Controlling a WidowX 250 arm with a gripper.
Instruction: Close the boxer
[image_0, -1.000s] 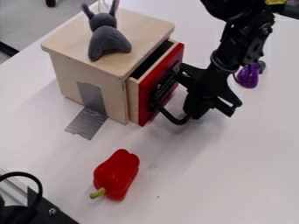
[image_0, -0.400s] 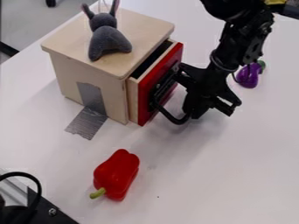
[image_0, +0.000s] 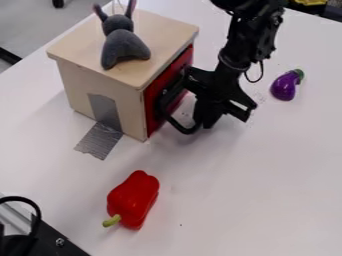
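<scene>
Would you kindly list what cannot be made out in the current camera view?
- Inside of the wooden box: hidden by its walls, top and red front.
- Contact between the tool and the black handle, camera view: dark parts overlap.
- Upper end of the arm, camera view: cut off by the top edge.
- Rest of the black equipment at lower left, camera view: cut off by the left and bottom edges.
</scene>
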